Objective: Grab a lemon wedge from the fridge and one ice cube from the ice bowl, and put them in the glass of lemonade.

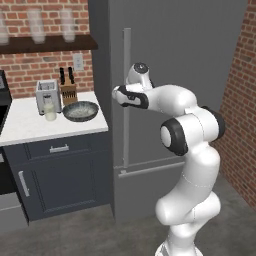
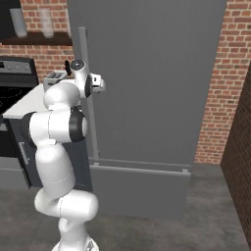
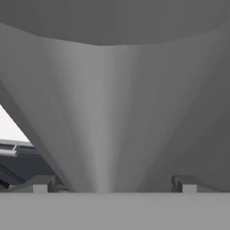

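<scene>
The fridge (image 1: 190, 75) stands with its door closed, so the lemon wedge is hidden. My gripper (image 1: 121, 94) is up against the long vertical bar handle (image 1: 127, 55) at about mid height. In the hand view the handle (image 3: 103, 112) looms very close, and my gripper (image 3: 112, 184) is open with its fingertips (image 3: 40, 184) wide apart on either side of it. On the counter to the left sit the ice bowl (image 1: 80, 111) and, just left of it, the glass of lemonade (image 1: 50, 112).
A toaster (image 1: 48, 95) and a knife block (image 1: 68, 90) stand behind the glass and bowl. Frosted glasses (image 1: 36, 25) line a shelf above. A stove (image 2: 14, 73) is at the far left, and a brick wall (image 1: 242, 110) is on the right.
</scene>
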Robot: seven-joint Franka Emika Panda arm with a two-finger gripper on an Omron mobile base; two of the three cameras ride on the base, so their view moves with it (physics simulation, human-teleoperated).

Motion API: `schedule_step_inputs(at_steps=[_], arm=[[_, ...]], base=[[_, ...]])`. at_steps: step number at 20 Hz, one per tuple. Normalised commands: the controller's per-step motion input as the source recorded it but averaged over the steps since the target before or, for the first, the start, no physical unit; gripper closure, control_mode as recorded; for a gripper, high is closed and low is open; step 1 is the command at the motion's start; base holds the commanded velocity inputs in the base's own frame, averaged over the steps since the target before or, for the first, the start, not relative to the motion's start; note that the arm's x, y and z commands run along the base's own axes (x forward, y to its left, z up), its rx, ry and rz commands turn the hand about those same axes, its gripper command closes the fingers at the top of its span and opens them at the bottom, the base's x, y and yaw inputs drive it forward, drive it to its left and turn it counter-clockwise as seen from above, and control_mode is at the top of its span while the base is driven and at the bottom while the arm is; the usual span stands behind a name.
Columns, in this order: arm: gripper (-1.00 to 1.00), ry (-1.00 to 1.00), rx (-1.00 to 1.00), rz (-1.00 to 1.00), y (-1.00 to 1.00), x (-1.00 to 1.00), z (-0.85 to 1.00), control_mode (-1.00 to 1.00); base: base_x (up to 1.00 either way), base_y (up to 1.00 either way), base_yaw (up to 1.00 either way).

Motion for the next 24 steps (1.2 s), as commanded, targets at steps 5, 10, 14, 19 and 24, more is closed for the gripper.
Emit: schedule_step_inputs(at_steps=[5,10,14,19,24], arm=[[-1.0,0.0,0.0,0.0,0.02,0.14,-0.18,-1.0],[-1.0,-0.01,0.01,0.03,0.02,0.23,-0.17,-1.0],[-1.0,0.0,0.0,0.04,0.04,0.31,-0.09,-1.0],[1.0,0.0,0.0,0.04,0.1,0.34,-0.12,-1.0],[1.0,0.0,0.0,0.04,0.14,0.35,-0.11,-1.0]], base=[[0.0,0.0,0.0],[0.0,0.0,0.0],[0.0,0.0,0.0],[0.0,0.0,0.0],[0.0,0.0,0.0]])
